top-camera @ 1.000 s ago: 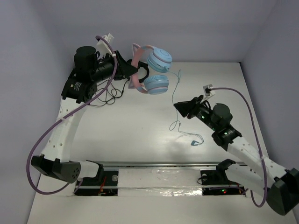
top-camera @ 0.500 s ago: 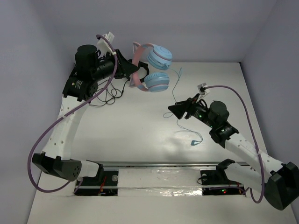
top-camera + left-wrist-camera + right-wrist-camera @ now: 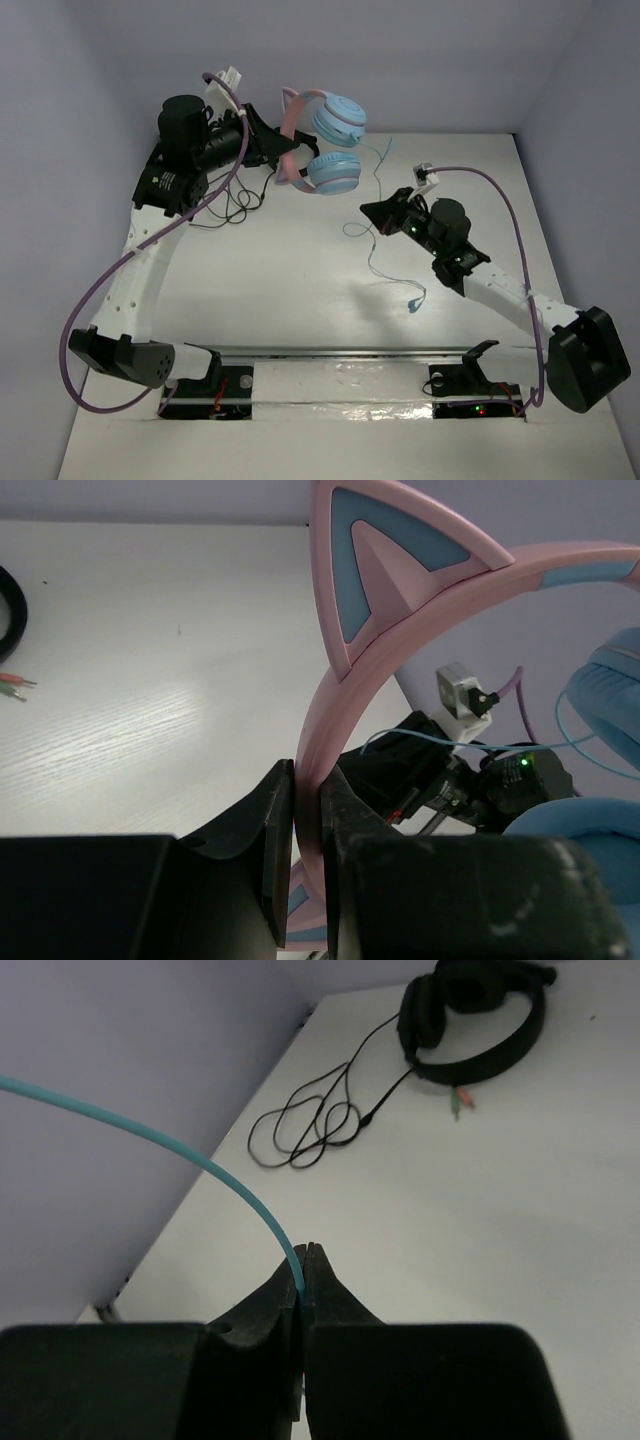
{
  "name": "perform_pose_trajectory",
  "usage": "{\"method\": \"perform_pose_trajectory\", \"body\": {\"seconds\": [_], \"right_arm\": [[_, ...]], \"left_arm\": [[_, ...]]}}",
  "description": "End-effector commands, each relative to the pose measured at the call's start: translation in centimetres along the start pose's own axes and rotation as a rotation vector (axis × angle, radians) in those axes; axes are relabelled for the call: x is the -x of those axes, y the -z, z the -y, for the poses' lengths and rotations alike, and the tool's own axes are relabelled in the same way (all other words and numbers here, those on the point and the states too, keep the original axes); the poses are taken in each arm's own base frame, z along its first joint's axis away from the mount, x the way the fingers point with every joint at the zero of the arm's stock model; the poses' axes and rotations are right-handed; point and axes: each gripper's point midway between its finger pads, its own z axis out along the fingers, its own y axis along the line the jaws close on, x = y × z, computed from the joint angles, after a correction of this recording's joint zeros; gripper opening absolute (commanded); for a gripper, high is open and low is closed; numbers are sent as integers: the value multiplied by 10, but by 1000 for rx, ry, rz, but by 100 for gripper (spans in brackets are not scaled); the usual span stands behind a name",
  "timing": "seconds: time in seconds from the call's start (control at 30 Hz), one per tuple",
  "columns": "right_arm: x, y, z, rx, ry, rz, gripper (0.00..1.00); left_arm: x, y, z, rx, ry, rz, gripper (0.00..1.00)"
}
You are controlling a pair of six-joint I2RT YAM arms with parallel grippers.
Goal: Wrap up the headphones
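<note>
Our right pincer [image 3: 303, 1265] is pinched tight on the thin blue cable [image 3: 180, 1145]; our left pincer [image 3: 308, 815] clamps the pink headband [image 3: 400, 620], holding the headphones [image 3: 335, 125] aloft at upper centre. From the right pincer the cable runs up-left to the earcups [image 3: 332, 172], so that arm must wind it.

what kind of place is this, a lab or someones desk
Most likely a robotics lab test cell: a white table boxed in by plain pale walls, white and black robot arms, left and right, bolted at its near edge, and light blue, pink-banded over-ear headphones clamped in the left fingers.
</note>
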Motion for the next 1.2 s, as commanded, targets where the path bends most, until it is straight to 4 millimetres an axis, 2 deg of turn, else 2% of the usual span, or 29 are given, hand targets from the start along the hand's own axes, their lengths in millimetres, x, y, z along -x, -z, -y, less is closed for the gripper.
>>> {"method": "perform_pose_trajectory", "body": {"seconds": [0.0, 0.07, 0.2, 0.23, 0.27, 0.4, 0.47, 0.5, 0.57, 0.6, 0.63, 0.73, 0.83, 0.9, 1.0, 1.03, 1.1, 1.17], "right_arm": [[51, -4, 1, -88, 49, 161, 0], [62, 1, 3, -122, 56, 194, 0], [83, -5, 22, -267, 105, 227, 0], [95, -10, 18, -269, 120, 233, 0], [88, -21, 26, -290, 128, 197, 0], [92, -49, 27, -284, 156, 136, 0], [90, -61, 26, -264, 156, 119, 0], [73, -71, 37, -276, 141, 78, 0], [53, -81, 47, -274, 129, 30, 0], [30, -87, 63, -296, 111, -22, 0], [18, -90, 70, -306, 104, -48, 0], [-18, -92, 93, -347, 85, -125, 0], [-38, -90, 104, -363, 70, -168, 0], [-47, -88, 97, -319, 43, -190, 0], [-55, -83, 85, -278, 25, -214, 0], [-56, -81, 84, -275, 22, -221, 0], [-62, -78, 71, -256, 30, -233, 0], [-63, -75, 65, -252, 30, -234, 0]], "left_arm": [[39, 23, 16, -24, -36, 153, 0], [42, 26, 4, -13, -18, 160, 0], [17, 17, -5, -60, 37, 81, 0], [16, 18, -6, -55, 38, 83, 0], [13, 18, -8, -49, 45, 81, 0], [-4, 20, -14, -63, 91, 51, 0], [-7, 23, -4, -114, 114, 42, 0], [-12, 22, -5, -122, 130, 31, 0], [-11, 27, 6, -182, 154, 27, 0], [-16, 26, 6, -201, 178, 12, 0], [-12, 30, 14, -251, 170, 16, 0], [-8, 35, 26, -329, 208, 18, 0], [-2, 39, 38, -394, 265, 22, 0], [1, 40, 42, -419, 282, 40, 0], [8, 34, 32, -387, 313, 96, 0], [8, 30, 23, -359, 344, 120, 0], [10, 27, 18, -361, 369, 156, 0], [9, 20, 1, -316, 418, 203, 0]]}}
